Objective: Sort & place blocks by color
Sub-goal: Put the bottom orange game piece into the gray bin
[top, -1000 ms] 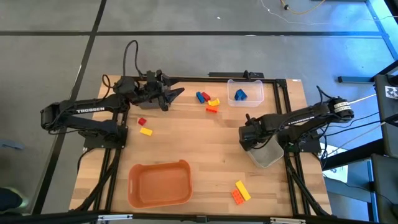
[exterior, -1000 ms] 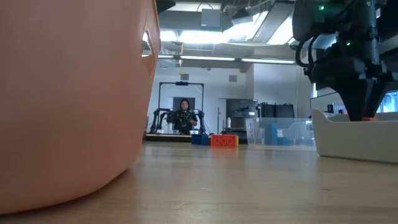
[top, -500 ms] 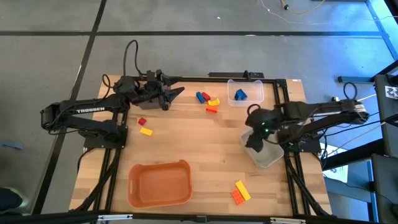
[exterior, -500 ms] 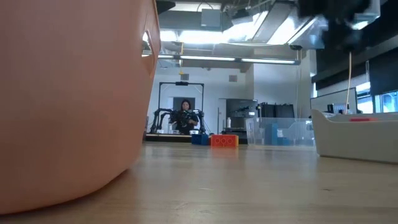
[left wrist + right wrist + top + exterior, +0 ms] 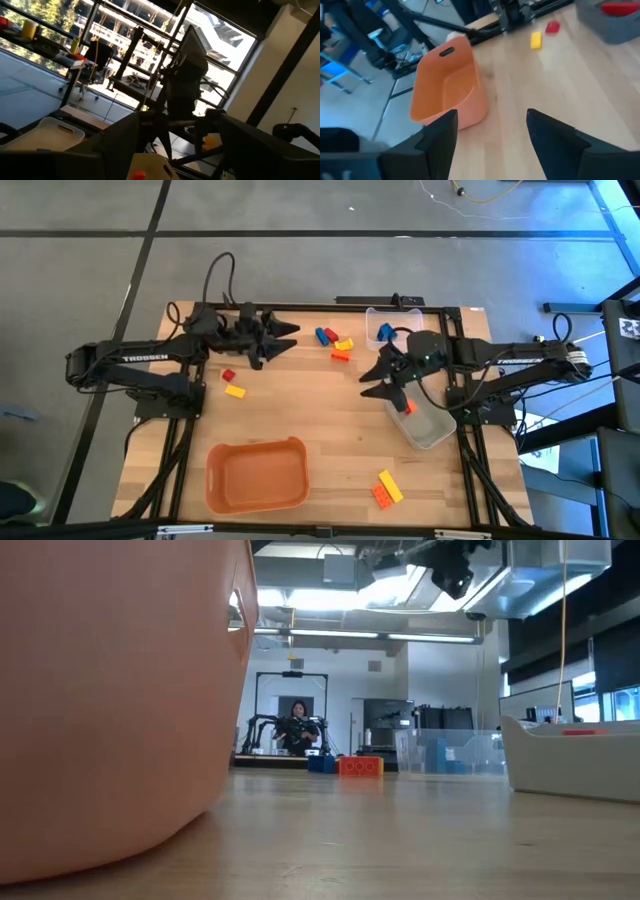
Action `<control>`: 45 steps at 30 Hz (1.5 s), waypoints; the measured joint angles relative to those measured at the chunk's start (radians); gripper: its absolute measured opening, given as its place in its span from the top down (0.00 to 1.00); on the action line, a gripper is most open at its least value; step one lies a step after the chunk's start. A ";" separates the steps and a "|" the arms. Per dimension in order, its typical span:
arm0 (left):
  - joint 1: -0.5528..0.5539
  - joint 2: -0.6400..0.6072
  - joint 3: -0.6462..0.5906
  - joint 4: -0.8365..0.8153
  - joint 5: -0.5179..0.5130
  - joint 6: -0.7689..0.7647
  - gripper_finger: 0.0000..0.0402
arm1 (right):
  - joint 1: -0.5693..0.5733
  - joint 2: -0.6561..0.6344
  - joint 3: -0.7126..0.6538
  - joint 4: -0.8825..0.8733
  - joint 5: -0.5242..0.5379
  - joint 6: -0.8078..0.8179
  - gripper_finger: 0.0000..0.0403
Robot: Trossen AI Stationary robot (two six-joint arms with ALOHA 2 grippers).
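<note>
The right gripper hangs right of the frame's centre with its fingers spread wide and nothing between them, just beside the grey bin, where an orange block lies inside. The left gripper waits at the upper left of the bench, also spread and empty.

Sorting looks only partly done, as I judge it. A blue block sits in the clear bin at the upper middle, and an orange one is in the grey bin. The orange bin at the lower left looks empty. Left loose on the wood are a small cluster of blue, red, yellow and orange blocks just left of the clear bin, a red block and a yellow block near the left arm, and an orange and yellow pair at the lower right.

The bench is pale wood on a dark metal frame, standing on grey flooring. In the level view the orange bin's wall fills the left, and far across a bright, high-ceilinged room a person sits behind another rig.
</note>
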 joint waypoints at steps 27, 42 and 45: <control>0.081 0.002 0.000 -0.022 -0.130 0.300 0.34 | 0.572 0.569 0.302 -0.359 0.003 1.028 0.41; 0.100 0.002 0.000 -0.022 -0.142 0.303 0.34 | 0.632 0.909 0.483 -0.532 -0.003 1.173 0.41; 0.100 0.002 0.000 -0.022 -0.143 0.303 0.34 | 0.633 0.911 0.483 -0.569 0.014 1.182 0.41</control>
